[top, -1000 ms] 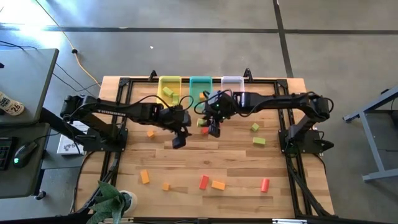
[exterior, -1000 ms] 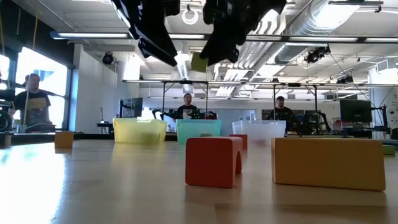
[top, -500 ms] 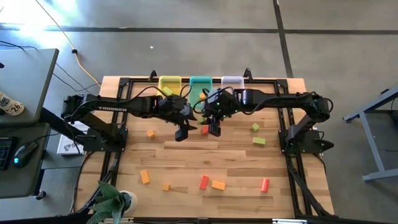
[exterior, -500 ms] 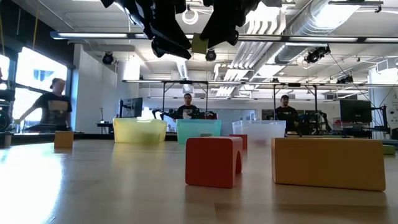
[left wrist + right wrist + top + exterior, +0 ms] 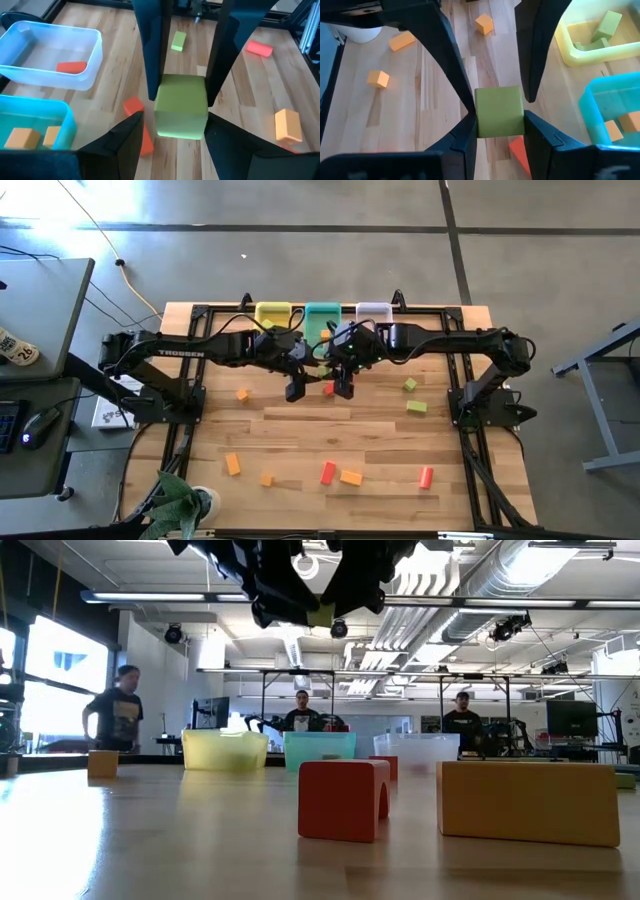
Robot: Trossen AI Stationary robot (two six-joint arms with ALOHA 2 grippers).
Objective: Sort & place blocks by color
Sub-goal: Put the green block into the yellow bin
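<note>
High over the middle of the table, my two grippers meet at one light green cube (image 5: 181, 105) (image 5: 499, 111) (image 5: 320, 614). My right gripper (image 5: 499, 142) (image 5: 330, 368) is shut on it. My left gripper (image 5: 175, 145) (image 5: 312, 370) is open, and its fingers stand on either side of the same cube. Green blocks lie in the yellow bin (image 5: 273, 315), orange ones in the teal bin (image 5: 322, 315), and a red one in the clear bin (image 5: 20, 55). Loose blocks lie flat on the wood, among them a red one (image 5: 328, 388) below the grippers. My right gripper pinches the green cube between its two fingers (image 5: 152, 75), one on each of two opposite side faces (image 5: 479, 120). It comes from the table's right, slanting down. The cube is lifted clear, well above the table. My left gripper's open fingers (image 5: 455, 75) flank the same two faces from the left; I cannot tell whether they touch.
Three bins stand in a row at the far edge. Loose orange blocks (image 5: 242, 394) (image 5: 232, 465) (image 5: 350, 477), red ones (image 5: 327, 472) (image 5: 426, 476) and green ones (image 5: 410, 384) (image 5: 417, 407) are scattered over the table. A potted plant (image 5: 180, 505) sits at the near-left corner. People stand in the room behind.
My left gripper has moved up, toward the table's right and far side, to the cube in my right gripper, and its open fingers now flank it. My right gripper has risen a little with the cube. A person in the room behind has walked to the right.
</note>
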